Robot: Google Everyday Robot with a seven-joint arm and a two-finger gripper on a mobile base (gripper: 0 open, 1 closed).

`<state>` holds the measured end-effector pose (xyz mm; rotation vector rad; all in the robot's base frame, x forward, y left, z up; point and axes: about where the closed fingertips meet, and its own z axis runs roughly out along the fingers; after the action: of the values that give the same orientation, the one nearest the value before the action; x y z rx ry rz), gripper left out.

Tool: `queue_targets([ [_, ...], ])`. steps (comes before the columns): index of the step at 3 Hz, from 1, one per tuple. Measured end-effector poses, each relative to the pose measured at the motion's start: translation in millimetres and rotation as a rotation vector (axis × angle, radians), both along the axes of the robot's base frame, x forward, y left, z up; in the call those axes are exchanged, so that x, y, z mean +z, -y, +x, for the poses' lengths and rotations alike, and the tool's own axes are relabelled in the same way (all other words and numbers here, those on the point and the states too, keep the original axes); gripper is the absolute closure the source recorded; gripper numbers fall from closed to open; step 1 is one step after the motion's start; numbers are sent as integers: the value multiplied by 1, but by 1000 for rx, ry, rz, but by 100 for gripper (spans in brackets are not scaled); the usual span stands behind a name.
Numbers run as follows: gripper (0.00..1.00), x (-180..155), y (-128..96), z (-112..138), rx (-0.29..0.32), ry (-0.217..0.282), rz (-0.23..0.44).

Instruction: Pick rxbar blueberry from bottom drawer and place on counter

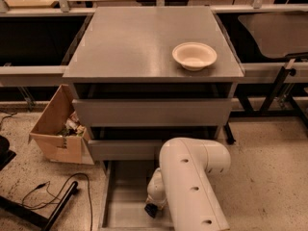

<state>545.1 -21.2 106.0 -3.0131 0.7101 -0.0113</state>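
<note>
In bottom drawer [126, 196], end effector [151, 210]

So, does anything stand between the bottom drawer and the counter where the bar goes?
Only a bowl stands on the counter, near its right front corner. The gripper is down in the bottom drawer, under the arm; the bar isn't visible. Nothing else visible blocks the way up.

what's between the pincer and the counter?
Camera view: the pincer is down in the bottom drawer. Between it and the counter lie the lower drawer front and the upper drawer front.
</note>
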Motion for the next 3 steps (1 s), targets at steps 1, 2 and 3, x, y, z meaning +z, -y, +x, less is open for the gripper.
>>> queue_targets([
  [1,100,14,-4,-1,7,1,-13],
  [2,100,56,-5,-1,36,0,-11],
  [3,100,123,-2,5,68,8,-28],
])
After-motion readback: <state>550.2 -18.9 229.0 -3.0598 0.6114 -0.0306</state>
